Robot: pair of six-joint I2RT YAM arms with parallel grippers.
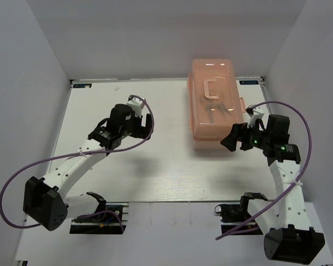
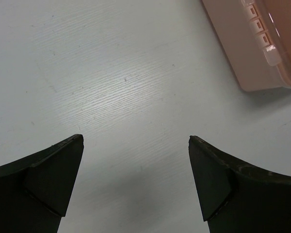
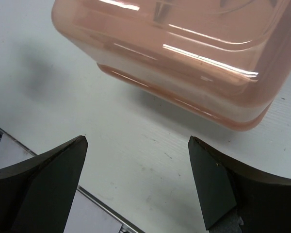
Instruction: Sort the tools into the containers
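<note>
Pink toolbox (image 1: pixel 213 105) lid down, far right of table (image 1: pixel 155 172). L gripper (image 1: pixel 145 127) mid-table, fingers spread, empty. R gripper (image 1: pixel 231 138) by box's near-right corner, fingers spread, empty.

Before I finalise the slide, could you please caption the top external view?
Closed salmon-pink toolbox on the white table; left gripper and right gripper open and empty, the right nearest the box.

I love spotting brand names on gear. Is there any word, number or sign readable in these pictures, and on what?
None can be read.
The far left sticker on the table: too small to read.
The far right sticker on the table: too small to read.
The pink toolbox: no label shows.
</note>
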